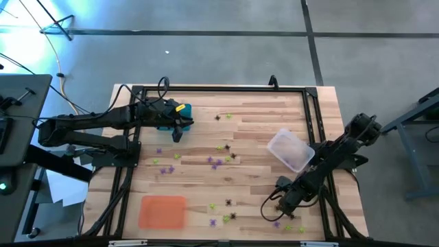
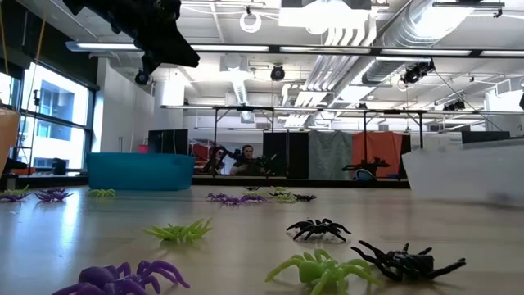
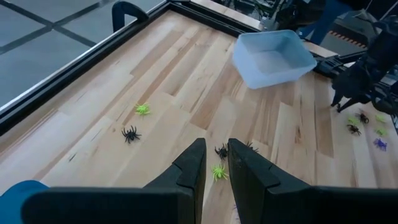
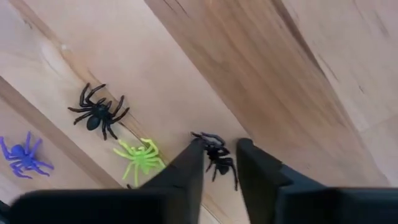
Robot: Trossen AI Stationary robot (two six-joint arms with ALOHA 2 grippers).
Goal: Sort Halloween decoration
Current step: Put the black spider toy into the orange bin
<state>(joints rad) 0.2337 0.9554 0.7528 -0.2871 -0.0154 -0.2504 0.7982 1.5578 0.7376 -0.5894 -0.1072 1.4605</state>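
Note:
Tiny plastic spiders in black, yellow-green and purple lie scattered on the wooden table [image 1: 226, 103], mostly mid-table [image 1: 218, 159] and near the near edge [image 1: 226, 218]. My right gripper [image 1: 278, 206] is low over the near right part of the table, closing on a black spider [image 4: 219, 160]. A second black spider [image 4: 98, 113], a green one [image 4: 142, 157] and a purple one [image 4: 22, 155] lie beside it. My left gripper [image 1: 178, 132] hangs above the table beside the teal tray [image 1: 168, 118], shut and holding nothing [image 3: 216, 168]. My right gripper has the black spider's body [image 4: 221, 167] between its two still-open fingers, coming from above and pointing down. The spider's front legs [image 4: 205, 137] stick out past the fingertips. Whether the spider is lifted off the wood, I cannot tell.
A clear tray [image 1: 291, 149] sits at mid-right, an orange tray [image 1: 163, 210] near the near left edge, and the teal tray at far left. A black frame [image 1: 219, 88] borders the table. A person [image 2: 246, 157] shows in the room behind.

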